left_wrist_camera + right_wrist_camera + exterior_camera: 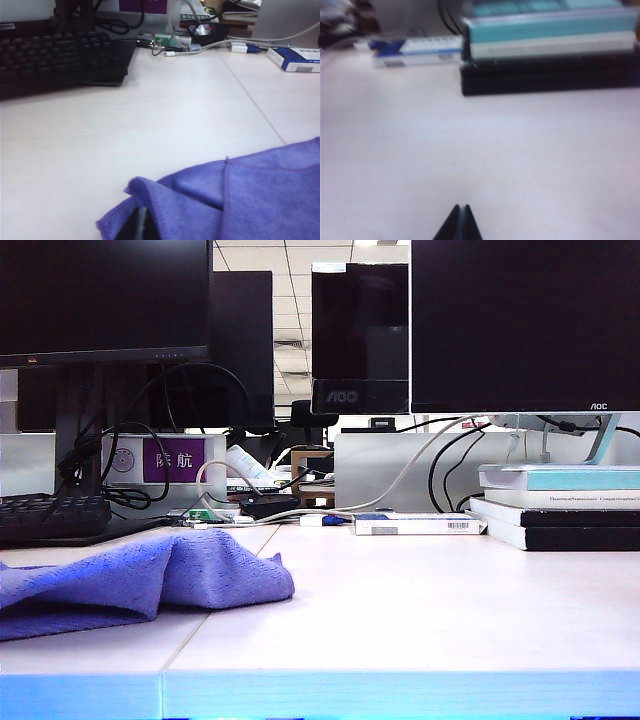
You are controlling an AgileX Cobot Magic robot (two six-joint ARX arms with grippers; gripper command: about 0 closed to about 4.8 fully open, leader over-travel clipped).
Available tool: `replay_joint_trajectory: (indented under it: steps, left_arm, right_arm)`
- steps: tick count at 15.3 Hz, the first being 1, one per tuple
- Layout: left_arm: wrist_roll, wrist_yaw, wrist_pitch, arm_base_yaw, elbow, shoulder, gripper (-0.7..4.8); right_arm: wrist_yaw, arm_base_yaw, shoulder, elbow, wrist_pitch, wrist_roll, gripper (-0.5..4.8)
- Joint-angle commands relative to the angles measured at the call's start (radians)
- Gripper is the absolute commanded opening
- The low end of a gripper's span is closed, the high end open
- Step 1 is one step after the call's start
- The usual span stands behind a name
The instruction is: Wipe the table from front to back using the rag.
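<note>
The purple-blue rag (150,580) lies crumpled at the front left of the pale table (420,600), close to its light blue front edge. Neither gripper shows in the exterior view. In the left wrist view the rag (240,195) fills the near corner, and one fold drapes over the dark tips of my left gripper (142,222), whose jaws are shut with only a thin pale line between them. I cannot tell whether cloth is pinched there. My right gripper (461,209) is shut and empty, low over bare table (470,140).
A black keyboard (50,515) sits at the back left. Cables and small devices (240,505) lie behind the middle seam. A flat white-and-blue box (420,525) and a stack of books (560,505) stand at the back right, under monitors (520,320).
</note>
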Motion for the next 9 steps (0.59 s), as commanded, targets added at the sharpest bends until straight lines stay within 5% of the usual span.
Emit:
replay_joint_trajectory:
  steps: [1,9]
  left_arm:
    - [0.001,0.005,-0.017,-0.001,-0.002,-0.002,-0.05]
    - [0.001,0.005,-0.018,-0.001,-0.002,-0.002,-0.05]
  right_arm:
    - [-0.128,-0.065,-0.002,-0.022,0.045,0.002,-0.01]
    - [-0.153,-0.084,-0.002,-0.022,0.039,0.0,-0.01]
